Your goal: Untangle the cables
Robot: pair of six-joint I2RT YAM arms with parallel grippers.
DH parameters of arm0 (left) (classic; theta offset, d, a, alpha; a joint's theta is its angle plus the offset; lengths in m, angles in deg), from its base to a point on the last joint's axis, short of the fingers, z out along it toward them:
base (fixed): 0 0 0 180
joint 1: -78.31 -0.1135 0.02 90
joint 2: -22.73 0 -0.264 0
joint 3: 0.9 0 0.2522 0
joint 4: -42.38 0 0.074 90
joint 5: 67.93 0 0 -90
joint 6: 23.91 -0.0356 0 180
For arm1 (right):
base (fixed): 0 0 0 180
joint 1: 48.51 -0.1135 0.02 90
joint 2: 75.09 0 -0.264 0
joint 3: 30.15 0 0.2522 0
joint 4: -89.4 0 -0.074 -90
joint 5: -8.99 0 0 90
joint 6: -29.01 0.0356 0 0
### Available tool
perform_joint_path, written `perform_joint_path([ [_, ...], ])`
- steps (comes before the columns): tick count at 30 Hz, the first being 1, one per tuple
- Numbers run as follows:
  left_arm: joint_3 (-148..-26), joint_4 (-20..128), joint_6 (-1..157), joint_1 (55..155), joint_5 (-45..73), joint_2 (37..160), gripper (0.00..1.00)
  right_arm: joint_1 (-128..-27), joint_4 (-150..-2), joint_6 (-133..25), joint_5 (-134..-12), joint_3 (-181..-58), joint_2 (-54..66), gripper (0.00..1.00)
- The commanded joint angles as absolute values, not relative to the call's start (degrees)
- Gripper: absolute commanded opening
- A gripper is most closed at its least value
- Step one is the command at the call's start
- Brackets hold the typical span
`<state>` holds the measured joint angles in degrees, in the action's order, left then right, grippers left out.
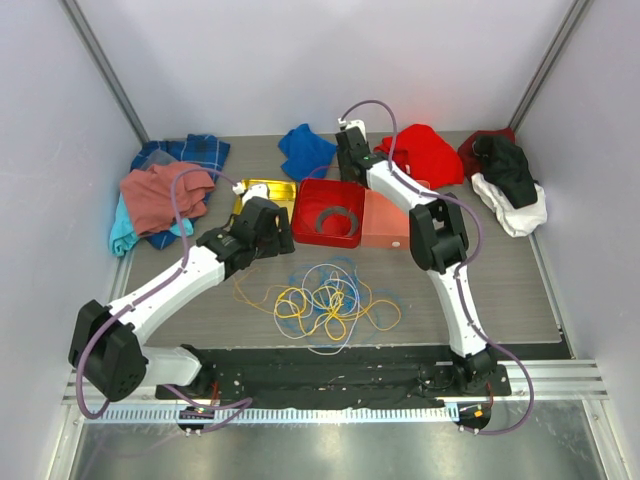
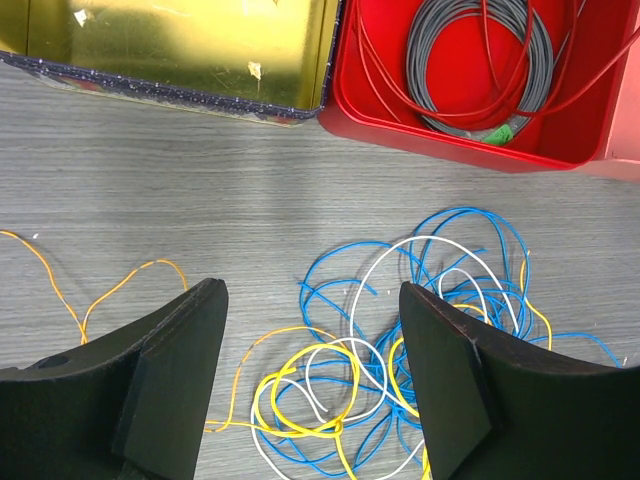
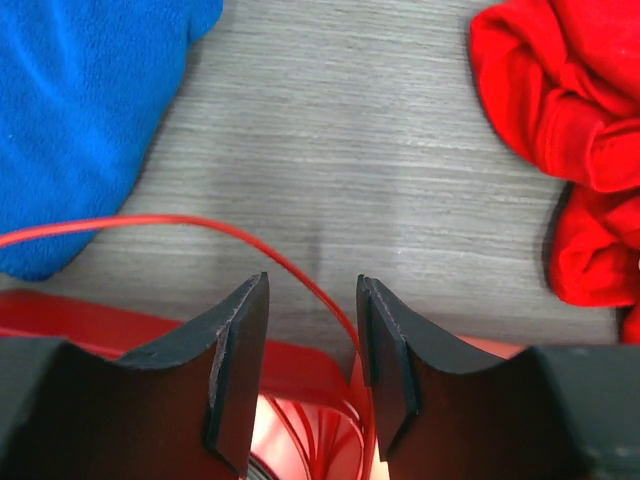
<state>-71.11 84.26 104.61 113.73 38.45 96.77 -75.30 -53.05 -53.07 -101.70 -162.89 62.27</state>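
Right wrist: right pincer (image 3: pixel 312 300) parted, red cable (image 3: pixel 180 218) running loose through gap; left pincer (image 2: pixel 312 300) hovering released over tangled cables (image 1: pixel 327 300); next probably calling for single-strand pinch

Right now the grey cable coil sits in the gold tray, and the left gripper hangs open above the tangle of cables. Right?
Not quite. The grey cable coil lies in the red bin, not in the gold tray beside it; the left wrist view shows this. The rest holds: the left gripper hangs open above the tangle of cables.
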Motion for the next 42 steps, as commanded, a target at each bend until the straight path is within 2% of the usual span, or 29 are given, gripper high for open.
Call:
perform_joint_path([
  [1, -71.7, 84.27, 103.62, 113.82, 38.16, 96.82, 0.74, -75.41, -54.96, -54.14, -103.51, -167.13, 63.95, 0.48],
  [6, -71.88, 84.62, 103.18, 113.82, 38.6, 97.26, 0.74, -75.41, -55.31, -53.0, -102.55, -168.27, 65.97, 0.44],
  [8, -71.97, 84.7, 103.01, 113.82, 38.77, 97.43, 0.74, -75.41, -55.75, -52.91, -102.37, -168.36, 66.06, 0.37],
  [11, -71.97, 84.62, 103.0, 113.82, 38.86, 97.43, 0.74, -75.32, -56.19, -52.91, -102.89, -168.36, 65.98, 0.19],
  [17, -71.97, 84.53, 103.0, 113.82, 38.86, 97.26, 0.74, -75.49, -60.39, -52.73, -104.83, -163.89, 61.15, 0.01],
  [28, -71.71, 84.09, 103.36, 113.82, 38.68, 95.41, 0.74, -79.27, -66.11, -52.21, -107.99, -150.26, 44.55, 0.01],
  [42, -71.09, 83.74, 104.24, 113.82, 38.16, 93.92, 0.74, -83.05, -66.82, -45.0, -105.27, -135.59, 35.83, 0.01],
])
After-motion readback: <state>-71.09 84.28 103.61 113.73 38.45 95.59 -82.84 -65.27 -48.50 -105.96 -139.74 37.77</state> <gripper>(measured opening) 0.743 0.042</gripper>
